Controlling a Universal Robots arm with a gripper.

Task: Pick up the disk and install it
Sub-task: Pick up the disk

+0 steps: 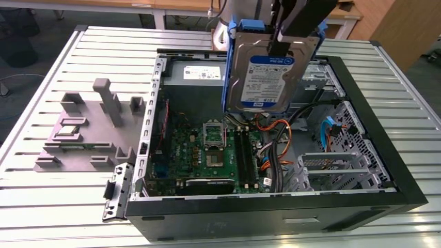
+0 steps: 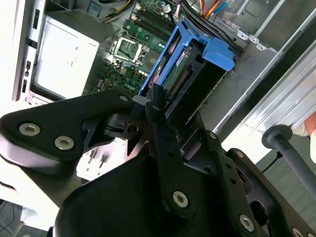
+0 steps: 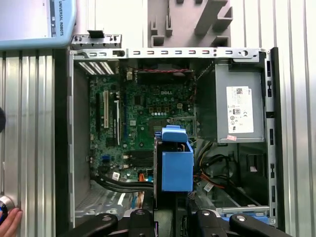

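Observation:
The disk (image 1: 265,77) hangs upright in the air over the open computer case (image 1: 276,209), its blue-and-white label facing the exterior view. Blue carrier rails run round its edges. My gripper (image 1: 284,42) comes down from above and is shut on the disk's upper edge. In the second wrist view the black fingers (image 2: 157,111) clamp the disk (image 2: 190,69) at its connector end. The first wrist view looks down the disk (image 3: 176,165) edge-on, with its blue carrier toward the camera, above the motherboard (image 3: 133,123) and the cables.
A grey power-supply box (image 3: 239,111) sits in one corner of the case. A metal drive cage (image 1: 331,165) and orange and blue cables (image 1: 276,139) fill the exterior view's right side. A grey fixture (image 1: 90,129) stands on the slatted table (image 1: 55,206). A person's hand (image 3: 10,221) is at the table edge.

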